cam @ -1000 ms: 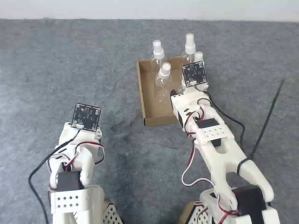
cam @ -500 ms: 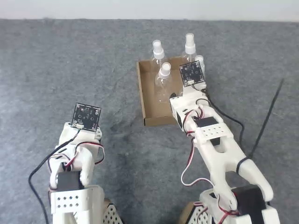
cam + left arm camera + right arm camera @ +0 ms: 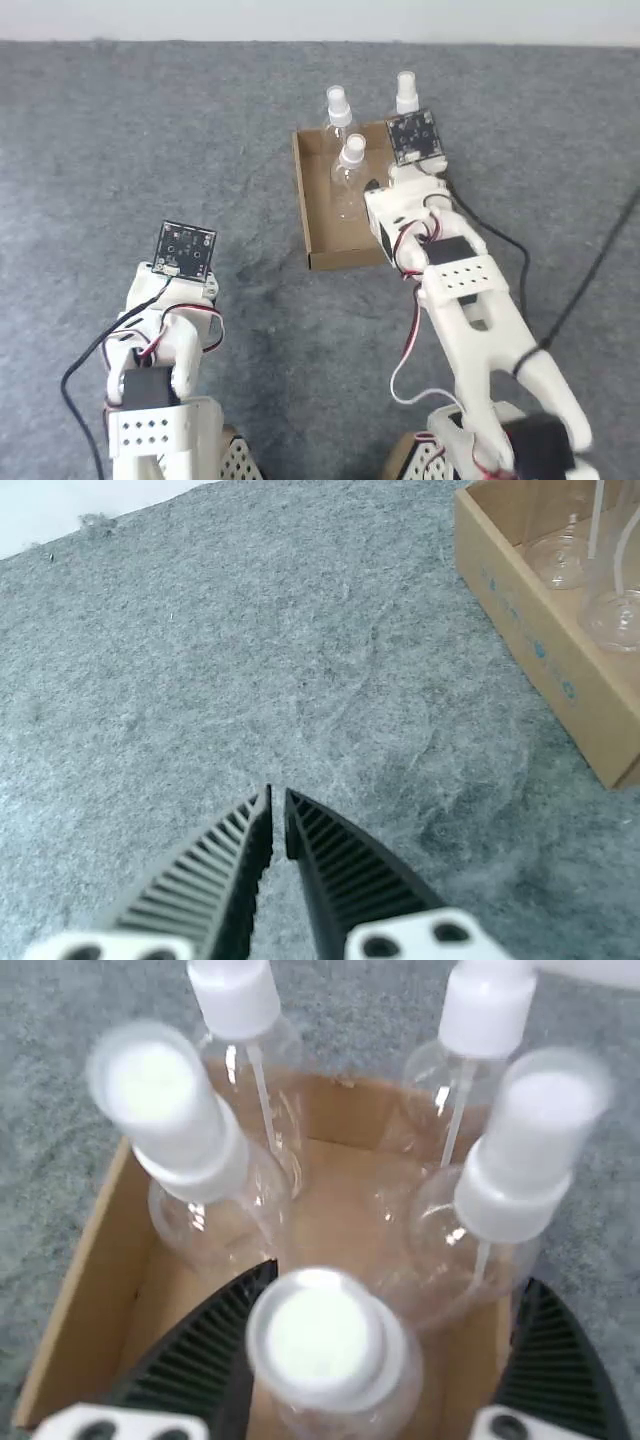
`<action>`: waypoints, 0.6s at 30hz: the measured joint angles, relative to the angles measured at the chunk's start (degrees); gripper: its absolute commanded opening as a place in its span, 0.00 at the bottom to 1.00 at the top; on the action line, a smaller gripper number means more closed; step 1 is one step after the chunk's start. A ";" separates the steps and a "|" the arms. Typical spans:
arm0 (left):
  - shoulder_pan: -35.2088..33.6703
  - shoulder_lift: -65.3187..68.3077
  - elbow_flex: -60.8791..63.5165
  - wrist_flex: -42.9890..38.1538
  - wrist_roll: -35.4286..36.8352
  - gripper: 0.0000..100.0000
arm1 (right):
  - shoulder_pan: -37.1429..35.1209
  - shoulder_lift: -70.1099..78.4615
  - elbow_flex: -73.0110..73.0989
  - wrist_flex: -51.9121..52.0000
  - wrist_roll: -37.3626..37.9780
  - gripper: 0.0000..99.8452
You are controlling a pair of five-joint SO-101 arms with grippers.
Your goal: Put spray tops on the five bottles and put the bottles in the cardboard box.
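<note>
The right arm (image 3: 455, 285) hides the box's (image 3: 301, 190) right side in the high view, so three spray tops (image 3: 353, 150) show there. In the right wrist view five capped bottles (image 3: 215, 1185) appear, all blurred. The right gripper (image 3: 395, 1290) is spread wide around the nearest bottle (image 3: 320, 1345), which stands in the box; contact is unclear. The left gripper (image 3: 278, 798), nearly closed and empty, hangs over the mat (image 3: 200, 660).

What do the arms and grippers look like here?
The left arm and right arm are white plastic with black servo blocks, looped red, white and black wires, and a square black circuit board at each wrist. The left gripper and right gripper have black ridged tapering fingers on white mounts.
</note>
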 measured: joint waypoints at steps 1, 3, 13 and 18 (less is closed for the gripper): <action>0.00 0.00 0.00 0.00 0.00 0.01 | -0.09 -1.41 -0.97 1.49 0.00 0.31; 0.00 0.00 0.00 0.00 0.00 0.01 | -0.18 -4.04 -2.81 4.48 0.00 0.31; 0.00 0.00 0.00 0.00 0.00 0.01 | -0.09 -16.79 -5.63 20.57 0.00 0.31; 0.00 0.00 0.00 0.00 0.00 0.01 | -0.09 -24.35 -5.63 30.42 0.00 0.24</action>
